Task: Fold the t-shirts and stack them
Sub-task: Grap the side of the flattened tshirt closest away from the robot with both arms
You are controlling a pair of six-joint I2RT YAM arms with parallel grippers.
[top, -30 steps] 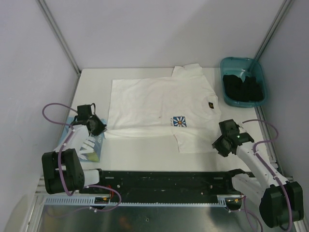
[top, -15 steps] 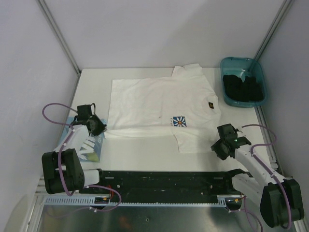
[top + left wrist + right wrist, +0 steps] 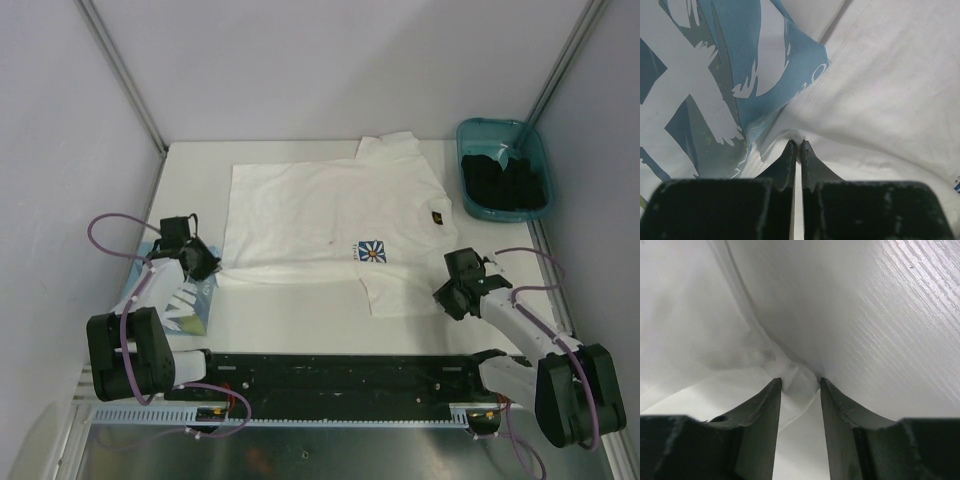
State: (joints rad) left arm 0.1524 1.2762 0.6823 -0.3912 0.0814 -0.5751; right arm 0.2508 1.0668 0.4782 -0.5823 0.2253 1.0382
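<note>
A white t-shirt [image 3: 320, 215] with a blue daisy print [image 3: 371, 251] lies spread flat on the table, hem to the left. My left gripper [image 3: 205, 265] is shut on the hem's near corner, with cloth pinched between its tips [image 3: 797, 143]. Beside it lies a second t-shirt [image 3: 185, 300], folded, showing its light-blue graphic [image 3: 740, 60]. My right gripper [image 3: 440, 300] sits at the near sleeve's right corner. Its jaws stand open [image 3: 800, 381] with a bunched fold of white cloth [image 3: 797, 372] between them.
A teal bin [image 3: 495, 122] holding dark items [image 3: 508, 180] stands at the back right. Metal frame posts rise at both back corners. The black rail of the arm bases [image 3: 340, 375] runs along the near edge.
My right gripper has slid left and a little away from the near edge, up to the sleeve's corner, and its jaws have narrowed slightly. The left gripper and the shirts have not moved.
</note>
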